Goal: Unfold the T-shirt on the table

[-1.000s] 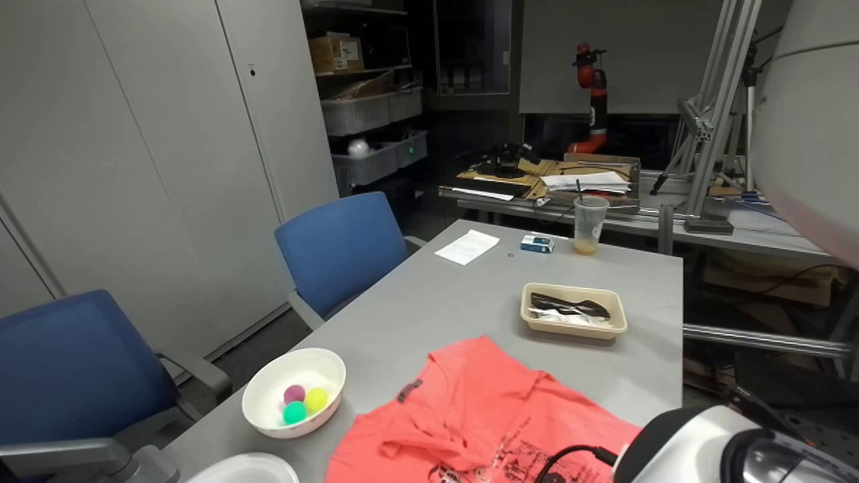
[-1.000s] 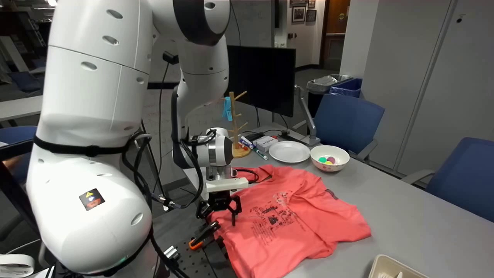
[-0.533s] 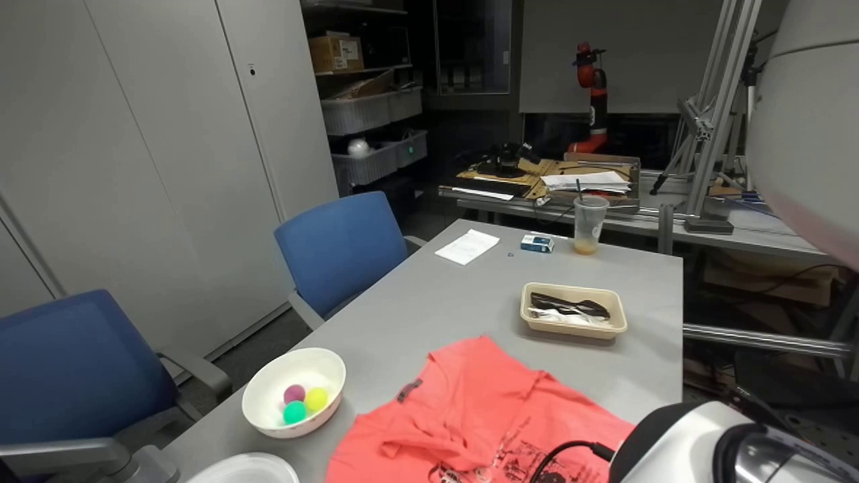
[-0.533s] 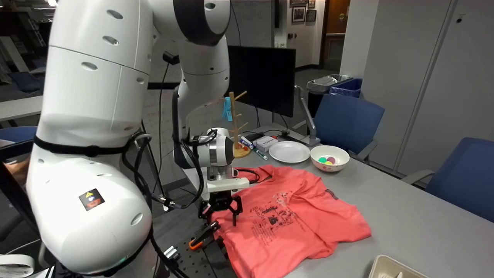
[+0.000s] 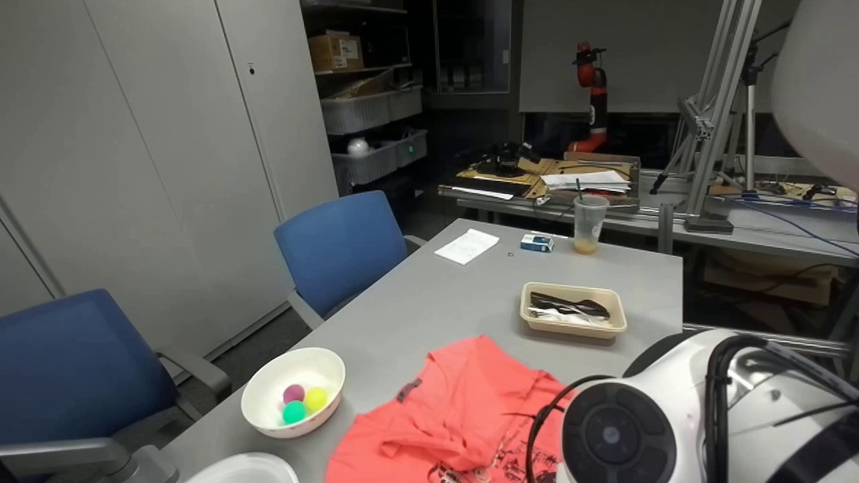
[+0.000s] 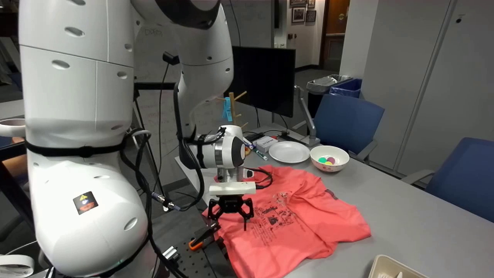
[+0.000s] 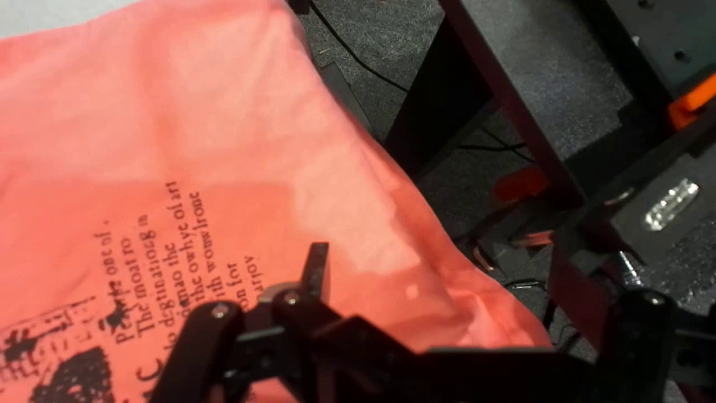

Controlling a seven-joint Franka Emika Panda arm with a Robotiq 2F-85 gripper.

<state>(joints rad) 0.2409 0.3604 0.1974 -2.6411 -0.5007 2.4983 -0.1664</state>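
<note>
The coral-red T-shirt [image 6: 308, 216] lies on the light-grey table [image 6: 405, 216], dark lettering up. Part of it is bunched in folds near a small dark label, as an exterior view shows [image 5: 463, 396]. Its edge hangs over the table's side by the robot base; this edge also shows in the wrist view [image 7: 224, 112]. My gripper [image 6: 228, 224] points down above the shirt's edge portion, fingers wide apart with nothing between them. In the wrist view one finger of the gripper [image 7: 481, 280] stands over the lettering side, the other beyond the cloth edge. Whether the fingertips touch cloth cannot be told.
A black-and-orange clamp [image 6: 204, 235] sits at the table edge just below the gripper. A bowl with coloured balls [image 6: 330, 154], a white plate [image 6: 289, 151], markers [image 6: 261, 155] and a wooden stand [image 6: 232, 108] are beyond the shirt. A beige tray [image 5: 574, 329] holds cutlery.
The arm and open gripper have moved over the table, rightward in an exterior view, farther in over the shirt's edge. The shirt has not visibly moved.
</note>
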